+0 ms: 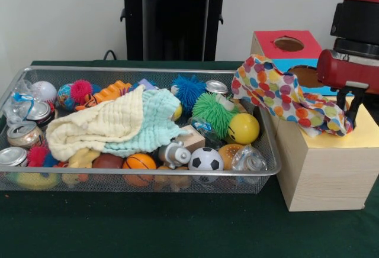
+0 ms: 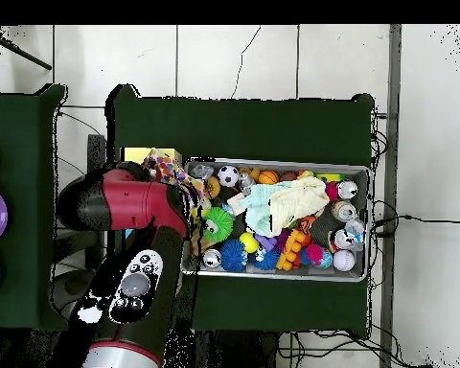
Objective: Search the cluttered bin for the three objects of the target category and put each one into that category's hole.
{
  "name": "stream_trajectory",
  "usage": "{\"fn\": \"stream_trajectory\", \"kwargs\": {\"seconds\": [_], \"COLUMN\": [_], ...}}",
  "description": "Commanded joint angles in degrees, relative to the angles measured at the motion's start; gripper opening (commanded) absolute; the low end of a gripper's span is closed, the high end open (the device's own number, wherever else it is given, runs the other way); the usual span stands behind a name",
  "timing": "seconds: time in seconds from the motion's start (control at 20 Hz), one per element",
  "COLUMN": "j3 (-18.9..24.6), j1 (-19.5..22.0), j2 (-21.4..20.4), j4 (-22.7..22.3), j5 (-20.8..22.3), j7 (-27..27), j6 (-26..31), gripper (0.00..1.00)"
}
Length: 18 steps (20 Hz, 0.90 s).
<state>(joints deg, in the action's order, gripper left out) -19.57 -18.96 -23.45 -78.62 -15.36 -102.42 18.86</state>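
- Basket (image 1: 18, 77) of silver wire mesh fills my front view from nine o'clock to centre, crammed with balls, cans and spiky toys; a cream and mint muslin cloth (image 1: 115, 125) lies heaped over the middle.
- I see no other polka-dot piece on the surface — any still in there would, I judge, be buried under that muslin or the balls.
- Polka-dot cloth (image 1: 284, 95) hangs stretched from the basket's three o'clock corner across to the yellow-topped box (image 1: 323, 172), its far end bunched at the gripper (image 1: 349, 113).
- Gripper sits over the yellow top at three o'clock; it seems to be pinching the cloth's end, though the fabric hides the fingers' gap and I cannot tell for sure.
- Hole in the yellow top is hidden by cloth and arm, so I cannot place it; the red box's hole (image 1: 289, 44) shows behind, at one o'clock.
- Handling, as I judge it: light, limp, not fragile — it will drape and trail, and its tail may snag on the mesh rim. I'd take it at a bunched fold, not a flat edge.
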Motion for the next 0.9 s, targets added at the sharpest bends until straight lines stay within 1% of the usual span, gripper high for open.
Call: {"fn": "stream_trajectory", "kwargs": {"seconds": [0.05,0.25,0.45,0.55,0.75,0.9], "j3": [3.76,2.67,2.76,2.93,3.34,4.51], "j1": [3.43,3.2,3.56,3.71,4.23,5.12], "j2": [9.54,11.67,13.12,13.0,11.43,10.3], "j4": [-1.4,0.41,0.84,0.26,-1.34,-3.03], "j5": [-0.12,0.8,0.97,1.16,1.46,1.33], "j7": [-9.99,-9.16,-9.34,-9.46,-8.97,-8.6], "j6": [4.62,5.76,4.67,3.81,5.16,4.54], "gripper": [0.0,0.0,0.0,0.0,0.0,0.0]}}
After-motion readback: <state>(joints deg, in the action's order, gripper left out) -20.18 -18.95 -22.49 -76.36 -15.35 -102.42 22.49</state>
